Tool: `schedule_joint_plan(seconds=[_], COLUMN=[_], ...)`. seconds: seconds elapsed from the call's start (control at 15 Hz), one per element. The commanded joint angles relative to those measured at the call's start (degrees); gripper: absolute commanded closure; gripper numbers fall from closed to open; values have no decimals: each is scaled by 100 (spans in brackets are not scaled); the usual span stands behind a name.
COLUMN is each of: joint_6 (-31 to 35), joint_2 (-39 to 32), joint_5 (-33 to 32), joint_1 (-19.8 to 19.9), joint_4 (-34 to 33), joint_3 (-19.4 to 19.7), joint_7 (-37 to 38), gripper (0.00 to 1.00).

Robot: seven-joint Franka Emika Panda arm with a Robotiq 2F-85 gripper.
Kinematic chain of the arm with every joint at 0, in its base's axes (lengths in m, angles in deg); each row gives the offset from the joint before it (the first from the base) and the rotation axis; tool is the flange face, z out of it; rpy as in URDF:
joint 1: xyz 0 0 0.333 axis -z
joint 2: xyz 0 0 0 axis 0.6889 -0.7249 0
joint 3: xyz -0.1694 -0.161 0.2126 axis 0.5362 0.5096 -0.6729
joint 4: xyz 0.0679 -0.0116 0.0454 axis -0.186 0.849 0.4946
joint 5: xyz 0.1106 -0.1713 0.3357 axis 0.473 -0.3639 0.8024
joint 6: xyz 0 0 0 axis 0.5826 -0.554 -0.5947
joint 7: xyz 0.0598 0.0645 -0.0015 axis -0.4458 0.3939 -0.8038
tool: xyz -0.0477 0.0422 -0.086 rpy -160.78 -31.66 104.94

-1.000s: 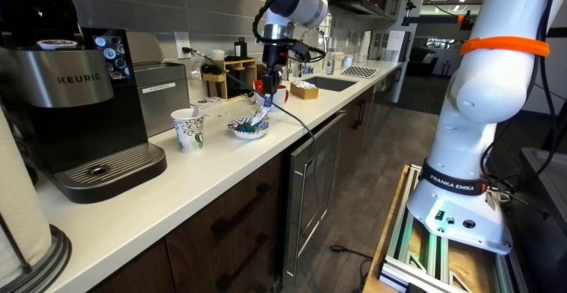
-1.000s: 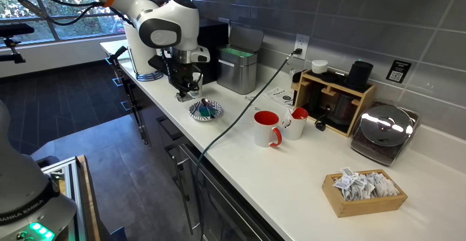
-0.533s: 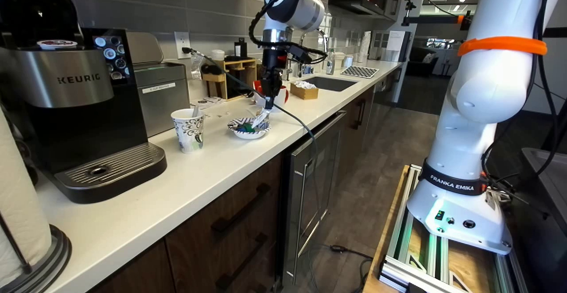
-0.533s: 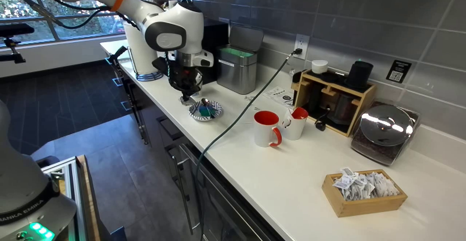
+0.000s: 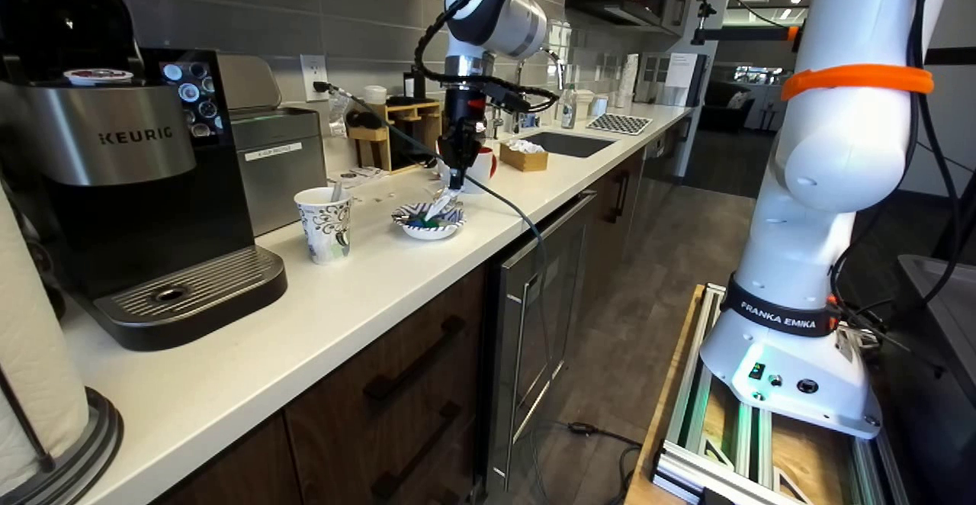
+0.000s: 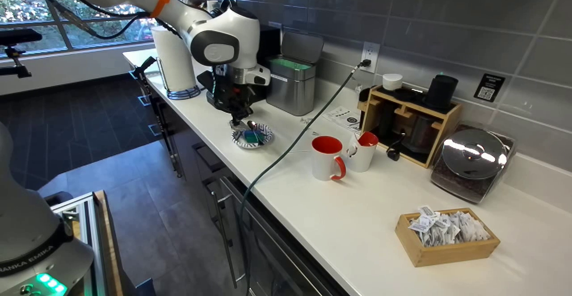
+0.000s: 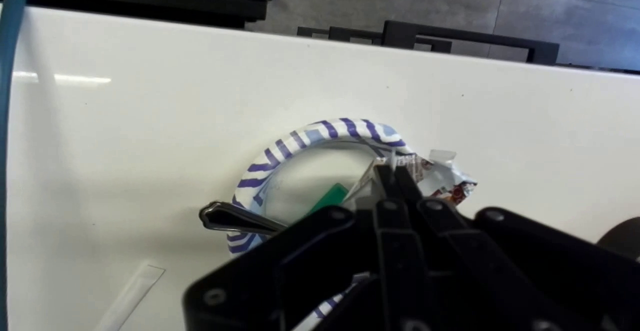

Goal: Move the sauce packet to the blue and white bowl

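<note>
Sauce packet (image 7: 440, 177), crinkled white with red-brown print, is hanging clamped in my end effector (image 7: 393, 170); just below, off-centre, is sitting the shallow, round blue-and-white bowl (image 7: 290, 146). I should be centring over it, lowering, then releasing gently, clear of the glossy dark handle (image 7: 235, 218).

Clock centred on shallow blue-and-white patterned bowl (image 7: 275, 156), 12 at top of view. Wrist view: silvery printed sauce packet (image 7: 440, 178) over rim at 2 o'clock, between tips of black two-finger gripper (image 7: 393, 172); dark metal handle (image 7: 240, 218) across rim at 9; green piece (image 7: 330, 197) inside; white flat strip (image 7: 130, 296) on white countertop (image 7: 150, 146) at 8. Exterior view: white patterned paper cup (image 5: 324, 224) at 9. Exterior view: rectangular steel bin (image 6: 290, 90) at 1, red-and-white cylindrical mug (image 6: 324, 164) between 3 and 4.
</note>
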Motion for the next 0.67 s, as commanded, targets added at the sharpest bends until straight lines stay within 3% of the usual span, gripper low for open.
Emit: schedule_joint_plan(seconds=[0.0,0.6], joint_6=[-98,-273], joint_2=[-291,-642], joint_5=[-210,-384], joint_1=[32,22], joint_4=[-271,-615], joint_3=[9,-25], joint_7=[363,615], gripper=[99,99])
